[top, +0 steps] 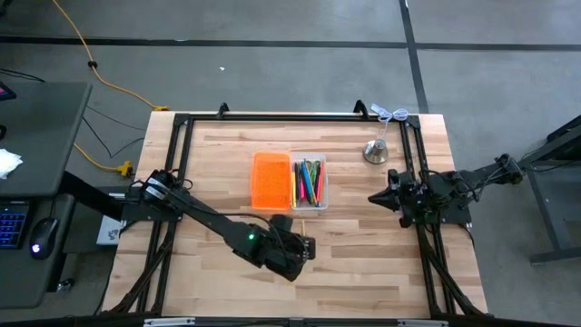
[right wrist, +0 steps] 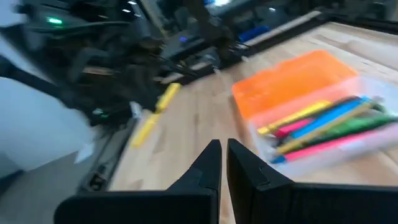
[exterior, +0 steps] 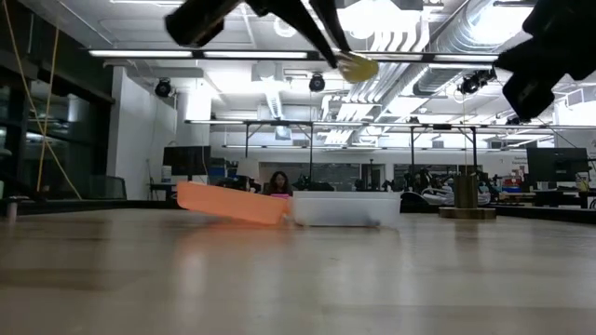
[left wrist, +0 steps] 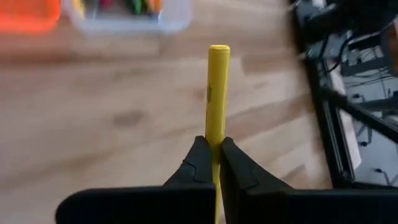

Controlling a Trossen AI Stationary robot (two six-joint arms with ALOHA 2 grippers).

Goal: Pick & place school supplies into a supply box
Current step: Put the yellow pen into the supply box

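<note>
The yellow marker (left wrist: 217,93) is clamped between the fingers of the left gripper (left wrist: 213,163) and juts out past their tips, raised above the wooden counter (top: 218,163). In the high view that gripper (top: 300,247) sits low in the frame, just below centre, under the supply box (top: 290,181). The box lies open at the centre of the counter, its orange half (top: 270,179) on the left and its clear tray (top: 310,183) on the right, the tray holding several coloured pens (right wrist: 323,127). The right gripper (top: 379,197) waits at centre right, just below a silver bell-shaped object (top: 376,151), its fingers (right wrist: 209,163) closed together on nothing.
</note>
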